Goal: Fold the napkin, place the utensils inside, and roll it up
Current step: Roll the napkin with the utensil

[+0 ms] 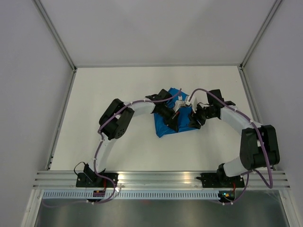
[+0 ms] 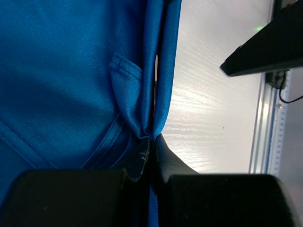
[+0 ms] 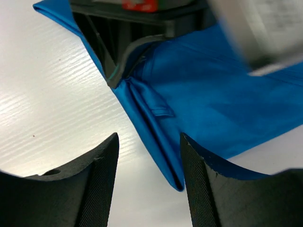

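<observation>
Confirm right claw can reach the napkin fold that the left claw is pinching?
Probably yes. The right claw stands open, with the folded edge of the napkin between its jaws and nothing blocking; the left claw pinches it just beyond.

My right gripper (image 3: pixel 147 142) stands spread, a folded edge of the napkin (image 3: pixel 213 99) showing between its fingers, the left gripper (image 3: pixel 119 78) pinching it just beyond

Top view: napkin (image 1: pixel 162 128) is largely covered by the left pincer (image 1: pixel 173 122) and right pincer (image 1: pixel 193 122). Left wrist view: the cloth runs off the left and top edges. Right wrist view: pale blurred object (image 3: pixel 258 28) at upper right, unidentifiable.
</observation>
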`<state>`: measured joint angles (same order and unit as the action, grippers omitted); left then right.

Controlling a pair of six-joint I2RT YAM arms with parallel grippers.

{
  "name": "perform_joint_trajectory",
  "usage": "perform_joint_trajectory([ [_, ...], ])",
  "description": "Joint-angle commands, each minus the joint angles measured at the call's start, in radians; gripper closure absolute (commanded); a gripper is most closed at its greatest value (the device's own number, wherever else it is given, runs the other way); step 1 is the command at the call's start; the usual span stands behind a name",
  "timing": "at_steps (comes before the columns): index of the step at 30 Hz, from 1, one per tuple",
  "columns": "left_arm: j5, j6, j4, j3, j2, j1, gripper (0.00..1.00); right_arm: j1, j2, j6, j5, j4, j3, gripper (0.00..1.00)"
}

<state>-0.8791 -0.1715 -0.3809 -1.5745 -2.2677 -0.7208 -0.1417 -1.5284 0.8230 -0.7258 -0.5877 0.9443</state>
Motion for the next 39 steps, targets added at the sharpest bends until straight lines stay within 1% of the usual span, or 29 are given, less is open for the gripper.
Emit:
perform_joint_trajectory([
  [1, -0.035, 0.013, -0.105, -0.062, -0.081, 0.017, 0.98, -0.068, 0.099, 0.004, 0.101, 0.311, -0.128, 0.4],
  [2, -0.052, 0.01, -0.125, -0.085, -0.088, 0.02, 0.98, -0.105, 0.129, 0.008, 0.124, 0.342, -0.156, 0.4],
  [3, -0.061, 0.013, -0.13, -0.093, -0.096, 0.023, 0.98, -0.122, 0.148, -0.004, 0.173, 0.391, -0.223, 0.39],
  [4, -0.076, 0.017, -0.133, -0.099, -0.108, 0.023, 0.98, -0.133, 0.177, -0.005, 0.193, 0.479, -0.254, 0.38],
  [5, -0.081, 0.02, -0.142, -0.111, -0.113, 0.026, 0.98, -0.153, 0.183, 0.016, 0.212, 0.498, -0.275, 0.36],
  [7, -0.087, 0.021, -0.153, -0.119, -0.119, 0.026, 0.98, -0.182, 0.183, 0.03, 0.259, 0.52, -0.303, 0.36],
  [16, -0.098, 0.023, -0.22, -0.171, -0.156, 0.027, 0.98, -0.318, 0.148, 0.079, 0.353, 0.557, -0.352, 0.36],
  [23, -0.101, 0.017, -0.256, -0.205, -0.174, 0.029, 0.98, -0.346, 0.094, 0.11, 0.387, 0.563, -0.354, 0.37],
  [28, -0.101, 0.012, -0.265, -0.208, -0.177, 0.029, 0.98, -0.351, 0.047, 0.123, 0.398, 0.525, -0.332, 0.42],
  [31, -0.101, 0.012, -0.269, -0.211, -0.179, 0.029, 0.98, -0.351, 0.03, 0.139, 0.39, 0.485, -0.319, 0.48],
  [36, -0.113, 0.01, -0.274, -0.217, -0.177, 0.037, 0.98, -0.351, -0.013, 0.159, 0.381, 0.382, -0.274, 0.64],
  [37, -0.116, 0.012, -0.274, -0.222, -0.174, 0.038, 0.97, -0.351, -0.022, 0.16, 0.375, 0.362, -0.265, 0.68],
  [38, -0.116, 0.012, -0.276, -0.223, -0.168, 0.04, 0.97, -0.351, -0.03, 0.163, 0.367, 0.315, -0.24, 0.69],
  [39, -0.116, 0.013, -0.274, -0.226, -0.162, 0.041, 0.94, -0.351, -0.051, 0.166, 0.361, 0.29, -0.227, 0.71],
])
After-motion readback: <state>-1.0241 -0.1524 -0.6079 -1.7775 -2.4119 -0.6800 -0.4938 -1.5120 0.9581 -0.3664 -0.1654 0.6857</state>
